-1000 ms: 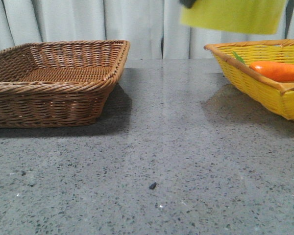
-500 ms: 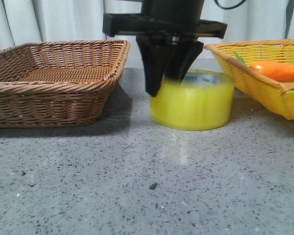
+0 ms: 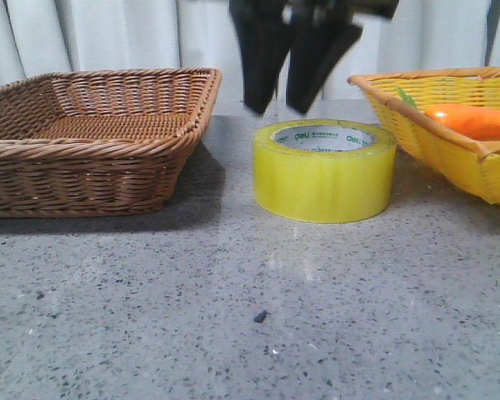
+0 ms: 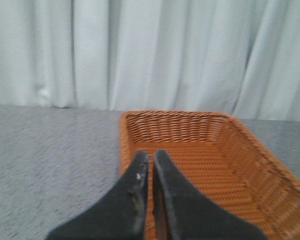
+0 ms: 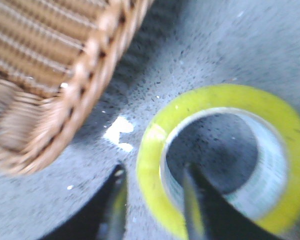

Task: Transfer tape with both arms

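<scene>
Since half a second ago our right gripper (image 3: 279, 107) let go and lifted, top cut off; tape (image 3: 325, 171) sits on the table (image 3: 233, 317). Left gripper (image 4: 150, 165) is pinched closed over the brown basket (image 4: 200, 150). Right wrist's blurry, fingers (image 5: 117, 200) straddling the tape (image 5: 210, 105) wall.

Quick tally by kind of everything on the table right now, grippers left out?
Baskets: 2, a brown wicker one and a yellow one
Tape rolls: 1, the yellow tape sitting on the table between the baskets
Carrots: 1, the carrot lying in the yellow basket
Total: 4
</scene>
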